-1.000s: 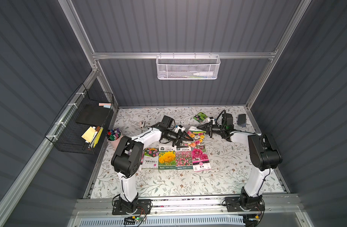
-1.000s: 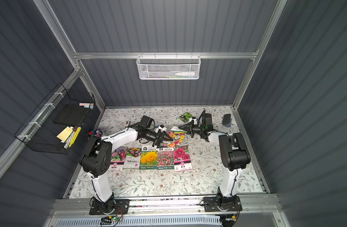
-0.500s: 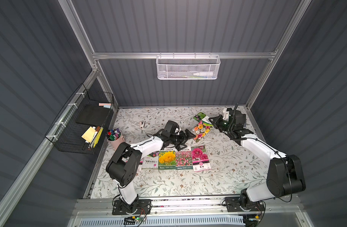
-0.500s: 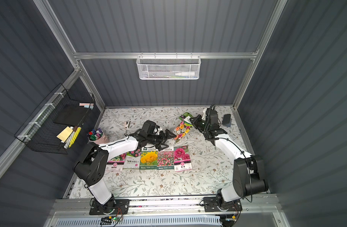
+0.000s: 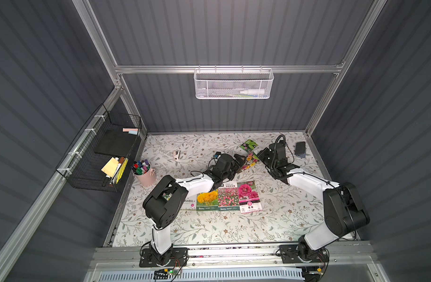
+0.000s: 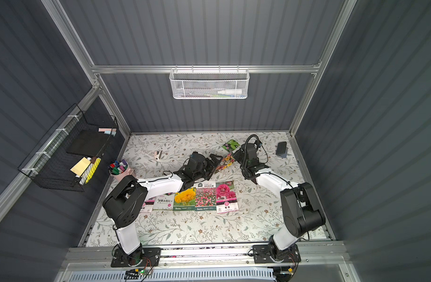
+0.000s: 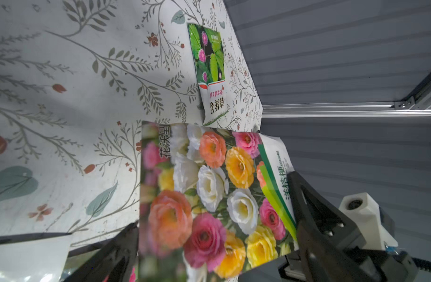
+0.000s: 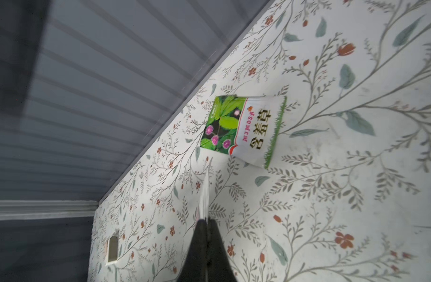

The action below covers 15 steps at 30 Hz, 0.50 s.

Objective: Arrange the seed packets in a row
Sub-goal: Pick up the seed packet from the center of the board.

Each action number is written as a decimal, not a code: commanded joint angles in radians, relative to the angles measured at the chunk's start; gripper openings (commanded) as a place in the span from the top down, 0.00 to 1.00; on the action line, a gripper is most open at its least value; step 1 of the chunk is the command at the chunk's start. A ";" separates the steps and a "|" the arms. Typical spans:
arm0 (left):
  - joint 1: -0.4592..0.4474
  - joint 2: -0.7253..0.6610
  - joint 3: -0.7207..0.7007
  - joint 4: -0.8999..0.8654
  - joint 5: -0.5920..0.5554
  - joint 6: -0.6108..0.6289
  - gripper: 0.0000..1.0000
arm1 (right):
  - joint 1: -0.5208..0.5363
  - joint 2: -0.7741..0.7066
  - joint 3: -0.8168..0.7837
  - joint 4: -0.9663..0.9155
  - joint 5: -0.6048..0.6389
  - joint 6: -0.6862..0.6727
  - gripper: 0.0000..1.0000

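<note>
Your right gripper (image 8: 205, 221) pinches the mixed-flower packet (image 5: 249, 160) by its edge, just beyond the row (image 5: 227, 196); your left gripper (image 7: 213, 200) gapes wide around it. Close left squarely before right lets go.

A white mesh basket (image 5: 234, 84) hangs on the back wall, top middle in both top views. A black wire basket (image 5: 87, 175) hangs at the left, with a yellow note pad (image 5: 109, 166) inside. Just right of it stands a pink cup (image 5: 146, 177) full of pens. A small dark slab (image 5: 300, 148) lies far right on the flowery table (image 5: 209, 229).
</note>
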 commanded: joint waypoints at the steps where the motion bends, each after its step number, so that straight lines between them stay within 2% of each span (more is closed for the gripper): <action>1: -0.025 -0.025 -0.012 0.023 -0.074 -0.005 0.01 | -0.009 0.003 0.026 0.062 0.111 -0.020 1.00; 7: -0.056 0.036 0.061 0.035 -0.091 -0.068 0.01 | -0.013 0.047 0.099 0.028 0.120 0.002 1.00; 11: -0.094 0.066 0.091 0.025 -0.168 -0.031 0.01 | -0.015 0.069 0.115 0.035 0.089 0.048 1.00; 15: -0.094 0.150 0.148 0.137 -0.199 -0.043 0.00 | -0.008 0.058 0.079 0.061 0.055 0.117 1.00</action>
